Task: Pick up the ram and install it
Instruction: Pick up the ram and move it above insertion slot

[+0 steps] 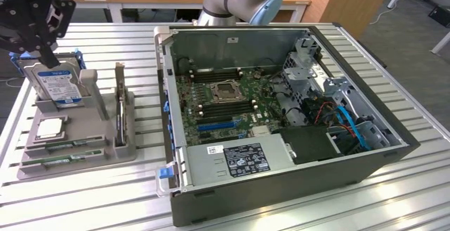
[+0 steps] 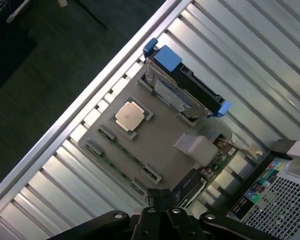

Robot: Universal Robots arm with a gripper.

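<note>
Table [image 1: 84, 199]: parts holder [image 1: 88, 131] on the exterior view's left, open computer case [image 1: 295, 189] just beside it on the right. In the holder:
- hard drive [image 1: 60, 86] upright at the far end
- processor [image 1: 50, 128] flat in the middle recess
- two ram sticks [image 1: 65, 161] upright along the near edge
- expansion card [image 1: 121, 104] on edge on the case side

Gripper [image 1: 49, 61] above the hard drive. Motherboard [image 1: 225, 104] inside the case.

The gripper [image 1: 50, 61] is cut by the exterior view's left edge, its fingers [image 1: 43, 49] hiding part of the hard drive [image 1: 62, 86].
</note>
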